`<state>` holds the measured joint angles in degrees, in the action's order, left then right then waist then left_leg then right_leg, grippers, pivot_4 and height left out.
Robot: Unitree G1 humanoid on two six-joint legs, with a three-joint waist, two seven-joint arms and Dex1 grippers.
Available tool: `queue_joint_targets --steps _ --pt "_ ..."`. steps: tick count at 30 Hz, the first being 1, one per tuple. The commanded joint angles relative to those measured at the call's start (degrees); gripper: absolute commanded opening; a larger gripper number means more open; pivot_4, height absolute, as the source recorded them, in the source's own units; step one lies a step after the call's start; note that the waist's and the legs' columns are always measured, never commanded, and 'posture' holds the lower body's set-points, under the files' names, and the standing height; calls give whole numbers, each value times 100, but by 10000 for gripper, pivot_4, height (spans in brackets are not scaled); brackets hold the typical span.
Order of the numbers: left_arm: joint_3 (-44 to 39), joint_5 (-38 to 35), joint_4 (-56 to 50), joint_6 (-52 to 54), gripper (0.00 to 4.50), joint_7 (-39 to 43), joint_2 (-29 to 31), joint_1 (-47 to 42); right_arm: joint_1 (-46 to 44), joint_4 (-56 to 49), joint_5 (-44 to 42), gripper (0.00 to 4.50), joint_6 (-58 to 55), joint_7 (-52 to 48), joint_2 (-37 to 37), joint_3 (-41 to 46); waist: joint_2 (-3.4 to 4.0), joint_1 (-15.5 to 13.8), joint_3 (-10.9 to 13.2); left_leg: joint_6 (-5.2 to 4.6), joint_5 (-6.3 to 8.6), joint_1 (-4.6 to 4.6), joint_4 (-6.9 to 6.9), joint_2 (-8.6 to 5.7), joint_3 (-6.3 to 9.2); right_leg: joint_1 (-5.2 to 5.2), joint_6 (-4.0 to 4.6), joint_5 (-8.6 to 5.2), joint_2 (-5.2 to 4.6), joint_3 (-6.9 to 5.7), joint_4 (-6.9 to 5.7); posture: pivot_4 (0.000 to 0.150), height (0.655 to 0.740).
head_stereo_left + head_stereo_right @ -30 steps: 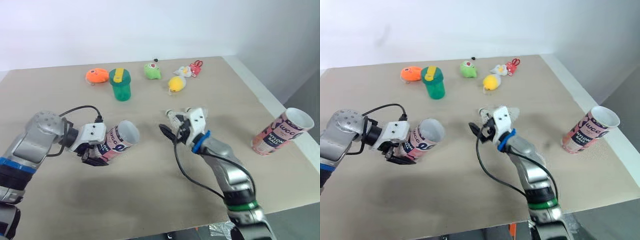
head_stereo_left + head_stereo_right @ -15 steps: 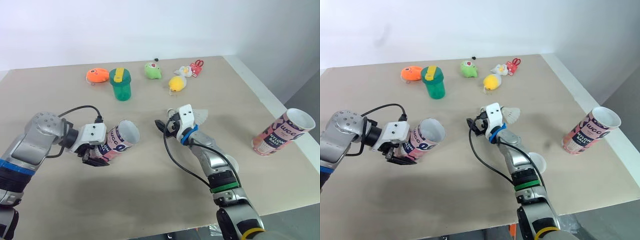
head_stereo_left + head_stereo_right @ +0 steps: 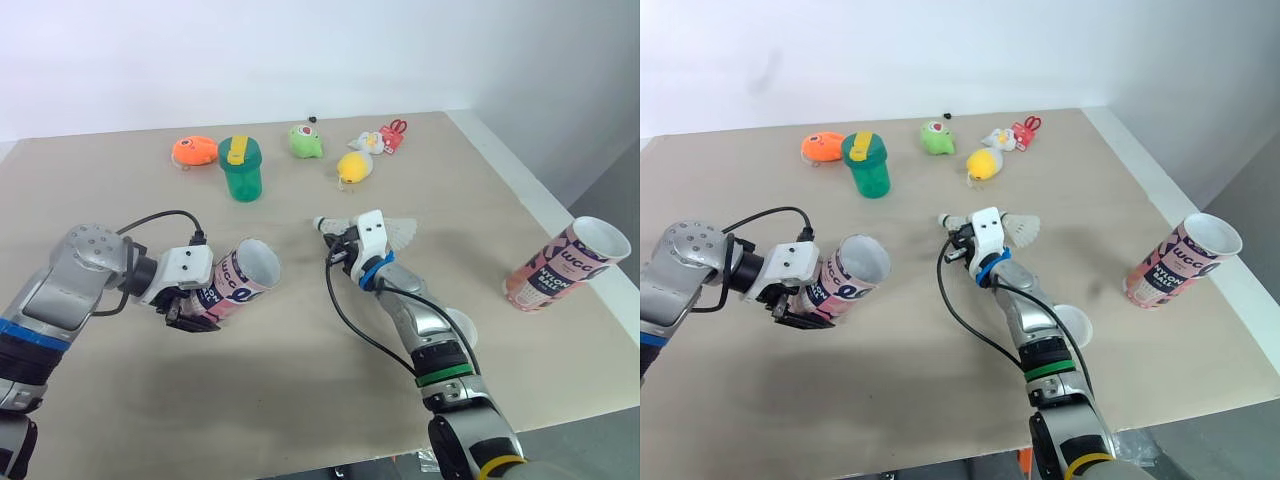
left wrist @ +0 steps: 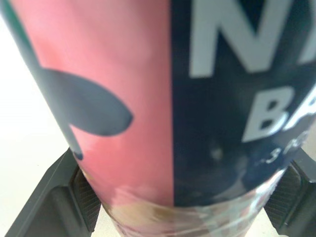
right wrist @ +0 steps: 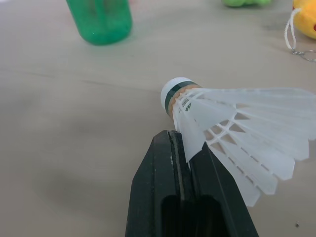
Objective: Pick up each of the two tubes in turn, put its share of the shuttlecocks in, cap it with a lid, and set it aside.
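At left of centre, the left claw (image 3: 197,304) grips a pink-and-navy tube (image 3: 240,276) by its lower end, fingers (image 4: 59,197) pressed to either side. The tube is tilted, its open mouth facing mid-frame. At centre, the right claw (image 5: 181,144) is pinched narrow on the feather skirt of a white shuttlecock (image 5: 232,123), whose cork tip points toward that mouth, well apart from it. A second tube (image 3: 565,262) stands leaning at the right edge of the desk (image 3: 300,400). A green cup (image 3: 241,168) and small toys, one orange (image 3: 194,151), line the upper part.
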<state>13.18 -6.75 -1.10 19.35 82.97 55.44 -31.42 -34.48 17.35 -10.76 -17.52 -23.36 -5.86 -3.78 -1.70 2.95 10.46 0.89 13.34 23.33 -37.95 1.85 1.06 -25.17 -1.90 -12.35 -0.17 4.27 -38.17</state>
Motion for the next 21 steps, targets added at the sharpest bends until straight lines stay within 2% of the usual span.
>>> queue_joint_targets --steps 1,4,6,10,16,20,21 --pt "-146 -53 -84 64 39133 -14 94 -52 10 -1648 -795 841 -551 -1261 -393 -256 2 -4 2 0 0 1 1 0 1 -1 -1 -1 0 0 0 1500 7400" --pt "-142 -61 -74 104 39133 8 108 -48 -97 -3163 -1846 841 -1559 -2565 -1266 -461 4 -14 2 0 0 3 2 -1 2 0 -3 -4 -2 -1 2 1500 7400" --pt "-134 -49 -52 85 39133 15 108 -57 -266 -3616 -2264 841 -2051 -2876 -1640 -461 4 -18 2 0 0 3 1 -1 5 1 -3 -6 -4 -4 2 1500 7400" --pt "-112 -45 -45 92 39133 14 77 -98 -650 -3778 -2036 841 -2169 -3281 -2190 -892 2 -12 1 0 0 -7 0 1 6 5 1 -3 0 -7 0 1500 7400" --pt "-107 -50 -85 91 39133 8 71 -69 -942 -3382 -1164 841 -1598 -3366 -2198 -1633 2 -12 1 -4 -2 -5 0 5 7 2 9 -1 6 -10 -2 1500 7400" --pt "-129 -64 -125 99 39133 6 93 -29 -1002 -3308 -1176 841 -1502 -3264 -1884 -1549 2 -18 1 -3 -2 4 0 4 6 -3 6 -4 3 -10 0 1500 7400" --pt "-133 -67 -140 105 39133 6 99 -18 -991 -3385 -1325 5314 -1593 -3237 -1812 -1438 2 -18 1 -3 -2 5 0 4 7 -2 5 -6 2 -10 0 1500 7400"
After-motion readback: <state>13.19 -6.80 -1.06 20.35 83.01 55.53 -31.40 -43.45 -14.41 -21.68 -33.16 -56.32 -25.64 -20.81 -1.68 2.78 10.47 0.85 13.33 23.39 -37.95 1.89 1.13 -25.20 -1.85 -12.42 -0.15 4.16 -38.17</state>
